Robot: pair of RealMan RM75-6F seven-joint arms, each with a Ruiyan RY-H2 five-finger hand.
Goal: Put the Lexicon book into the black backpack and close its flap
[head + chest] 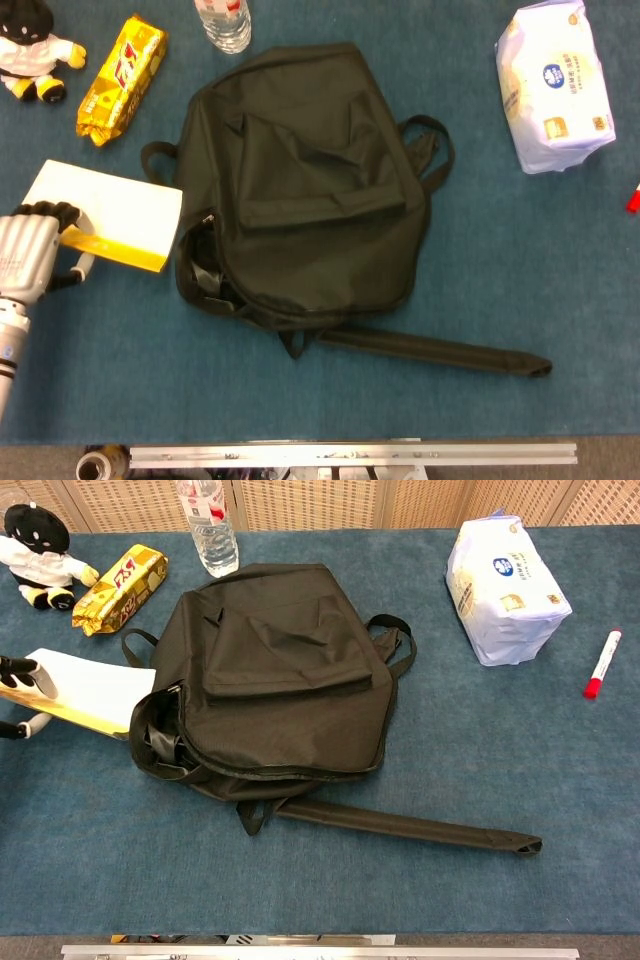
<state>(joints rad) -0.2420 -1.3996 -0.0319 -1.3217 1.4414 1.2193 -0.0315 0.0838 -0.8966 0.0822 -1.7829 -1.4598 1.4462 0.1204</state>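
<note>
Over at the left edge of the blue surface, the Lexicon book is gripped at its yellow spine by the left hand and tilted up just beside the black backpack; the right hand isn't seen anywhere. Probably best if the leading corner is aimed low into the gaping opening and slid in flat, so the rim doesn't get snagged. A red-capped marker is shown whole only in the chest view, while the left hand is seen far better from the head view.

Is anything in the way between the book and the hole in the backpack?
Nothing visible. The left hand holds the book tilted, its far edge right beside the black backpack's opening. Only bare table shows around it.
</note>
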